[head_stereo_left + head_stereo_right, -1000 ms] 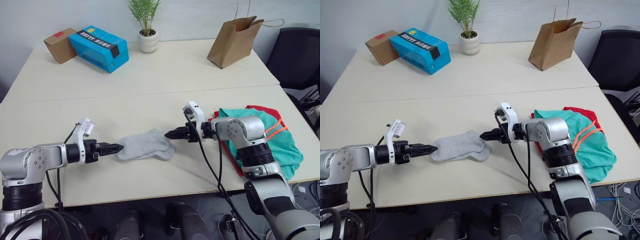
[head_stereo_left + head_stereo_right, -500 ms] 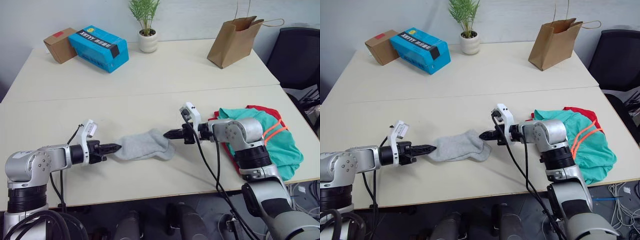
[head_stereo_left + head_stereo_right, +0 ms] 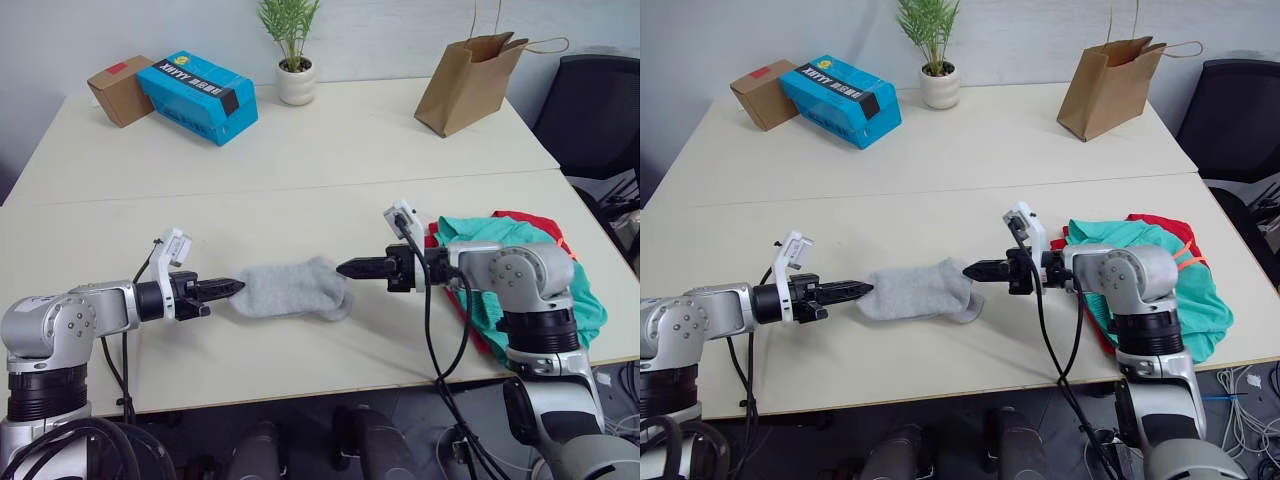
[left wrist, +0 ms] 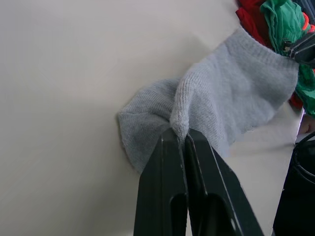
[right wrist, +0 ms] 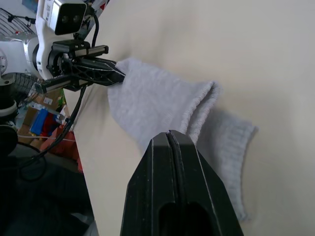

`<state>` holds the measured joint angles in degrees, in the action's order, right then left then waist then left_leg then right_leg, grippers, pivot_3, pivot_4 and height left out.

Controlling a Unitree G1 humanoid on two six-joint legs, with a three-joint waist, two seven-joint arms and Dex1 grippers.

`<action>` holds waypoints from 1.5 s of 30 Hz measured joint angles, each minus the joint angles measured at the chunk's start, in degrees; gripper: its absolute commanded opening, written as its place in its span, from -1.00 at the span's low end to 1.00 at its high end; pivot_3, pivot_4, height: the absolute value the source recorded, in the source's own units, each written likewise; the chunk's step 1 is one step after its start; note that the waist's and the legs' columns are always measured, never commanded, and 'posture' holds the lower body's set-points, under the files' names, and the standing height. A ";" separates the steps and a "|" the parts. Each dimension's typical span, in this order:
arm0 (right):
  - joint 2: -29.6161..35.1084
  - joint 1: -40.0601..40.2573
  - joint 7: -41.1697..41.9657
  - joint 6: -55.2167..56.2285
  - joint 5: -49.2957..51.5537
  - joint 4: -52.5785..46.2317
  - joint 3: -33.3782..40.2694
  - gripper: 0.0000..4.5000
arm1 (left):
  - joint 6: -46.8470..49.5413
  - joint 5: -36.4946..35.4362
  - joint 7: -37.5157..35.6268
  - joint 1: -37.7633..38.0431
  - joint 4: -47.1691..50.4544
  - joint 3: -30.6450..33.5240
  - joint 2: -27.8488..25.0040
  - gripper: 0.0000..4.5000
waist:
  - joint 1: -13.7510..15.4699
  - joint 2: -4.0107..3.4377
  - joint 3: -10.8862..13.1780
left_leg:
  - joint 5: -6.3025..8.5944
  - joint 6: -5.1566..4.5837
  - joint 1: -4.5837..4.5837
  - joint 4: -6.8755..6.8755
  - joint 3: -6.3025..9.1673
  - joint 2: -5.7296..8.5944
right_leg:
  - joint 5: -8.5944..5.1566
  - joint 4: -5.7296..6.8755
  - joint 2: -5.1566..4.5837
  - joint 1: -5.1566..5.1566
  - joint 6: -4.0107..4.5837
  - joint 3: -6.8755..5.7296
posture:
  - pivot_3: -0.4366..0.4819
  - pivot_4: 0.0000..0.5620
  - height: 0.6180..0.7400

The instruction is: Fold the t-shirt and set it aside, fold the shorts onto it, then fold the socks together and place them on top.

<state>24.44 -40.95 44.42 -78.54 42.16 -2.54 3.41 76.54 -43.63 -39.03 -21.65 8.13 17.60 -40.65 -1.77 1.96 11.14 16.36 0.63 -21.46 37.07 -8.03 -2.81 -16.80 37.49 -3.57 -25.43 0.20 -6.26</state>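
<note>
The left gripper has its jaws clamped on one end of the socks; the left wrist view shows a fold of grey knit pinched between the two black fingers. From those jaws the upper sock extends raised off the table to the right gripper, partly over the other sock. The right gripper has its jaws pressed together on the cuff edge of the upper sock. Behind the right gripper, along its forearm, the shorts lie bunched on top of the t-shirt, whose red edge shows beneath and around the teal fabric; an orange drawstring crosses the shorts. Well beyond both grippers, at the far side of the table, stand a blue box, a brown cardboard box, a potted plant and a paper bag.
</note>
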 measured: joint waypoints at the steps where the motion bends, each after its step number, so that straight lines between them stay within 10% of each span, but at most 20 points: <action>1: 0.05 0.09 -0.52 -0.71 0.39 -0.62 0.84 -1.00 | -0.32 0.00 -0.27 -0.39 -0.07 -0.13 -0.19 -0.98 | 0.04 0.00 0.00 | 0.00 0.00 0.00 -0.01 0.01 0.00 | 0.00 0.00 0.00 0.00 0.00 0.00 | -0.05 -0.47 1.00; 17: -6.44 12.51 -12.04 0.52 2.64 -11.37 4.77 -1.00 | -4.77 3.78 -9.77 -9.68 -12.71 -13.84 -5.59 -0.98 | 0.07 0.01 0.00 | 0.00 0.03 -0.03 -0.10 -0.04 0.01 | -0.01 -0.07 0.03 -0.06 -0.02 0.05 | -0.05 -0.47 1.00; 39: -2.34 13.16 -10.07 7.74 1.24 -8.08 -0.48 -1.00 | -8.38 5.69 -8.56 -6.97 -13.27 -13.60 -3.14 -0.98 | 0.17 0.02 0.01 | 0.01 0.02 -0.02 -0.09 -0.06 0.00 | -0.01 -0.06 0.03 -0.06 -0.02 0.08 | -0.05 -0.47 1.00; 45: -0.92 13.80 -8.05 9.02 1.36 -7.85 -0.69 -0.75 | -13.47 5.76 -9.10 -5.76 -12.22 -13.09 -1.61 -0.31 | 0.17 0.02 0.01 | 0.01 0.01 -0.02 -0.10 -0.06 0.00 | -0.01 -0.07 0.04 -0.06 -0.02 0.08 | -0.05 -0.47 1.00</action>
<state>23.52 -27.15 36.37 -69.52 43.52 -10.39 2.71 63.07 -37.87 -48.13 -27.41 -4.09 4.50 -42.27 -1.60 1.98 11.15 16.37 0.64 -21.47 36.97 -8.09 -2.81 -16.81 37.42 -3.53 -25.50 0.18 -6.18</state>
